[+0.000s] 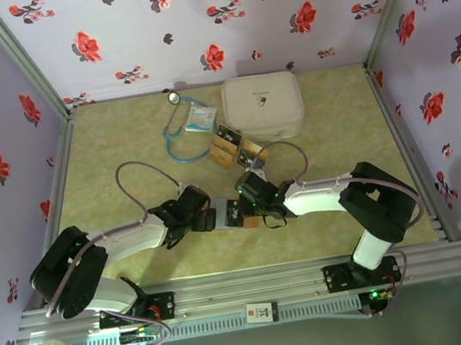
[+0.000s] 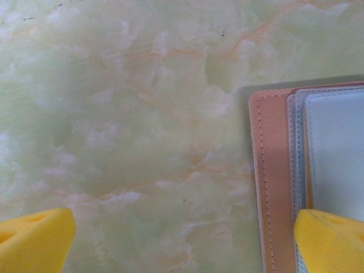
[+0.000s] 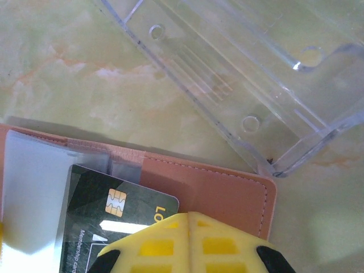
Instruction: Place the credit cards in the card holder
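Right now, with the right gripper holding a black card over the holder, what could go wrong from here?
1. The right gripper is shut on the black card, whose edge looks barely under the clear pocket; pushing could buckle the flap.
2. The left gripper is open, one finger over the edge of the card holder; if it isn't pressing, the holder may slide.
3. The clear plastic stand lies close to the holder's corner and could be nudged.

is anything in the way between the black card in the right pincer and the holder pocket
Nothing visible. The black card in the right pincer already has its edge under the card holder's clear pocket; the clear plastic tray lies beside it.
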Motion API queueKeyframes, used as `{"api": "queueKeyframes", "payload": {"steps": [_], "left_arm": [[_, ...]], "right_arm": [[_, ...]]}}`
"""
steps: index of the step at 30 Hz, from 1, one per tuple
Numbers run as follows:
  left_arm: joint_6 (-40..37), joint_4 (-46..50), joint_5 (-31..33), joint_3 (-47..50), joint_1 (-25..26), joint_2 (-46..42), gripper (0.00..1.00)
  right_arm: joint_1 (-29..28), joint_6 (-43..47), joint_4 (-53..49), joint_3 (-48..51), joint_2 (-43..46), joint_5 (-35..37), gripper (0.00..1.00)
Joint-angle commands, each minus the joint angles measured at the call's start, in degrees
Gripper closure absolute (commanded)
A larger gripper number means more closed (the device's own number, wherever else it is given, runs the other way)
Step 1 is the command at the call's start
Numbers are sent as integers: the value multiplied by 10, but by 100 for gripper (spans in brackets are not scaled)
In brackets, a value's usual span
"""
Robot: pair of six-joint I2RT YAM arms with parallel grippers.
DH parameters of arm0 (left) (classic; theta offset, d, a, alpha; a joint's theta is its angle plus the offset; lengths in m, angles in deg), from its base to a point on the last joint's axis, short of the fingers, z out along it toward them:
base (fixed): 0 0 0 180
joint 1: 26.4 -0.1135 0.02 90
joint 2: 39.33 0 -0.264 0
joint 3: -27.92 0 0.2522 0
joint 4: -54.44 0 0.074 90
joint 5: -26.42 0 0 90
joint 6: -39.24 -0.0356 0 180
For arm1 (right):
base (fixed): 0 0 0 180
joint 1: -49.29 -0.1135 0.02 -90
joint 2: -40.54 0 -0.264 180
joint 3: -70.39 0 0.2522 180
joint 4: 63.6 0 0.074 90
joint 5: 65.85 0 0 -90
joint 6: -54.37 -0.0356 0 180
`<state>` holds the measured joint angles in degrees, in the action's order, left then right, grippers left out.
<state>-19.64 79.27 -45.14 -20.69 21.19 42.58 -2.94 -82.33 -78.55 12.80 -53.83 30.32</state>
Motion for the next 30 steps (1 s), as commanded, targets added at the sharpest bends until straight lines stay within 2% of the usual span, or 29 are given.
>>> {"api": "queueKeyframes", "payload": {"steps": [1, 7, 14, 30], "left_arm": [[4, 8, 0, 10, -4, 7, 0], [5, 9, -1, 12, -4, 4, 0], [6, 10, -1, 18, -4, 1, 0], [2, 16, -1, 12, -4, -4, 0]], "right_arm": [[2, -7, -1, -8, 10, -7, 100], [5, 4, -35, -11, 55, 17, 100], [9, 13, -51, -26, 41, 12, 100], [11, -10, -3, 11, -3, -7, 100]]}}
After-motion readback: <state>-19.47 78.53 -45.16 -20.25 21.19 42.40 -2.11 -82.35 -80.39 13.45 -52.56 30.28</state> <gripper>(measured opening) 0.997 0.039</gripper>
